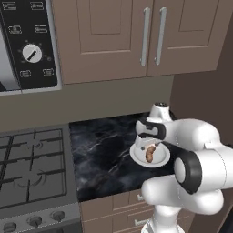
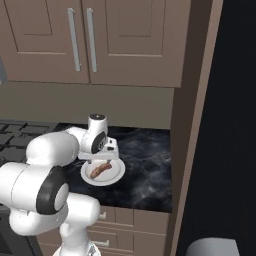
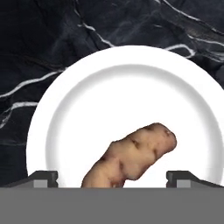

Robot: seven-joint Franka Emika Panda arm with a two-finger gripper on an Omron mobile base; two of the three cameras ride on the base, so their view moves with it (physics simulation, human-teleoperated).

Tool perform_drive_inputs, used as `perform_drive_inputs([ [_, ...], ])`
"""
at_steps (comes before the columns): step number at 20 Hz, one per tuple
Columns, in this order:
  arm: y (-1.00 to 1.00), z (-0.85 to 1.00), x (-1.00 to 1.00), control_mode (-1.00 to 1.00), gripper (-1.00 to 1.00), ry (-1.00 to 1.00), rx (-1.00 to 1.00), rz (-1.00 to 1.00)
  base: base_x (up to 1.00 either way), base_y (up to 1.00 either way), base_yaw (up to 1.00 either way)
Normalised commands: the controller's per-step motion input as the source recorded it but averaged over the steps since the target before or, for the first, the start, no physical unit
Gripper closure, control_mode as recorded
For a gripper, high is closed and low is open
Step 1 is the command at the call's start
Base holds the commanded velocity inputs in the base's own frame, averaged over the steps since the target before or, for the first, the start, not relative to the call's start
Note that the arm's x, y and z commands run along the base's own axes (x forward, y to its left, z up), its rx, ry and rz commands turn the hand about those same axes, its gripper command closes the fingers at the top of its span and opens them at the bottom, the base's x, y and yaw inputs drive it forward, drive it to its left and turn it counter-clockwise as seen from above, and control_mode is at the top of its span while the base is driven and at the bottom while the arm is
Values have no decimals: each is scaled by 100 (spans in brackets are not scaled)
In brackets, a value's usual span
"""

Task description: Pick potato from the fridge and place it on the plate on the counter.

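Observation:
The brown-orange potato (image 3: 133, 156) lies on the round white plate (image 3: 70, 109), which sits on the black marble counter (image 3: 39, 39). In the left base view the potato (image 1: 149, 153) rests on the plate (image 1: 160, 159) just under my hand. My gripper (image 3: 111, 178) hangs straight above the plate, open, with its fingertips (image 3: 43, 177) spread wide on either side of the potato and apart from it. From the right base view the potato (image 2: 100, 169) and plate (image 2: 114, 175) lie below the gripper (image 2: 102, 157). The fridge is a dark mass (image 2: 235, 125) at the right.
A grey gas stove (image 1: 32, 168) with black grates stands left of the counter (image 1: 104, 154). Brown wall cabinets (image 1: 136, 36) hang above, and a microwave panel (image 1: 29, 43) is at upper left. Light brown drawers (image 2: 135, 225) sit under the counter.

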Motion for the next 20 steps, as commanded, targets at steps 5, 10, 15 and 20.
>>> perform_drive_inputs([
  [5,0,28,-48,-100,-100,0,0,0,0,0,0],
  [10,-1,41,-69,-100,-100,0,0,0,0,0,0],
  [15,0,56,-74,-100,-100,0,0,0,0,0,0],
  [20,0,57,-83,-100,-100,0,0,-2,0,0,0],
])
